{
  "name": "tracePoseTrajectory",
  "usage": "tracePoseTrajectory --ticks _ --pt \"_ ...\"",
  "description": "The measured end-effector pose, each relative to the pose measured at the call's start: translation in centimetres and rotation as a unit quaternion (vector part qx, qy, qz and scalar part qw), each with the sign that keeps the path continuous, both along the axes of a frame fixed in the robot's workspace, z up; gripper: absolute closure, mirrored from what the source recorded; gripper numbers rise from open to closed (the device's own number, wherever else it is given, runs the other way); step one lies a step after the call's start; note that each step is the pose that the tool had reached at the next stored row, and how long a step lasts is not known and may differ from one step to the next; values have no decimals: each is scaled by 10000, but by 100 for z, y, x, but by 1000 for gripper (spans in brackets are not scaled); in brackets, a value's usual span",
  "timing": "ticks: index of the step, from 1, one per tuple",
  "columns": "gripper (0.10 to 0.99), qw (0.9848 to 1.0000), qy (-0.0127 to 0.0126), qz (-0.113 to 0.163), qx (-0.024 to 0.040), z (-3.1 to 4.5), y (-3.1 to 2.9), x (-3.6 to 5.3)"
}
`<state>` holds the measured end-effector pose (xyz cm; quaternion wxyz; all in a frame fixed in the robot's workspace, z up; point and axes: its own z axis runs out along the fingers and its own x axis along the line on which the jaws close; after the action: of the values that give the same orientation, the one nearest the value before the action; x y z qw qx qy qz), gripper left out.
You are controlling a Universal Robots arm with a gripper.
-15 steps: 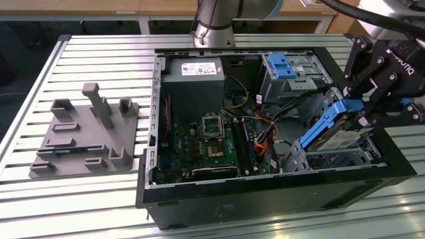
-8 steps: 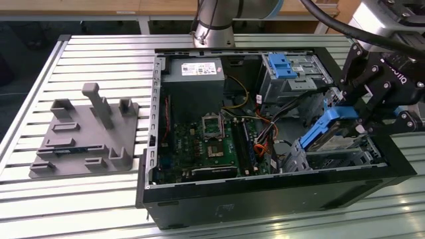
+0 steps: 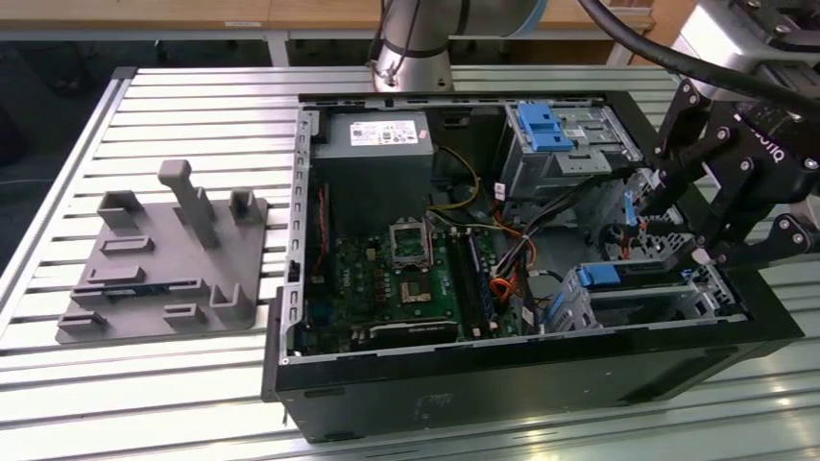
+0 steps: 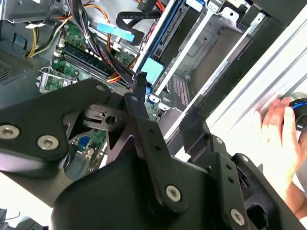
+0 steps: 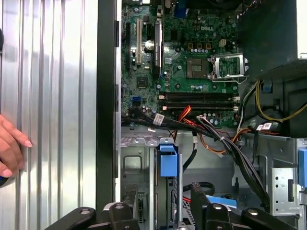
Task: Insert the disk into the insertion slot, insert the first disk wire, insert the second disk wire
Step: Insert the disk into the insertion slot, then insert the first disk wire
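The disk, with its bright blue carrier end, lies inside the insertion slot, a low grey metal cage in the case's corner at the exterior view's right. My black gripper hangs just above that cage, open, one finger on each side of the disk's line and nothing between them. Both wrist views show the two fingertips spread apart. A bundle of black, orange and red wires runs loose beside the cage, and a flat black cable carries a pale blue tag.
The open computer case holds a green motherboard, a power supply and a taller bay with a blue latch. A grey fixture plate lies on the slatted table. A person's hand rests outside the case wall.
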<state>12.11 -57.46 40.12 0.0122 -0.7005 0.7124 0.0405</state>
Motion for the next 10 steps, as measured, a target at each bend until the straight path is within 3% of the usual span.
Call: tracePoseTrajectory --ticks 10 --pt "529 10000 0 0 0 -2 0 0"
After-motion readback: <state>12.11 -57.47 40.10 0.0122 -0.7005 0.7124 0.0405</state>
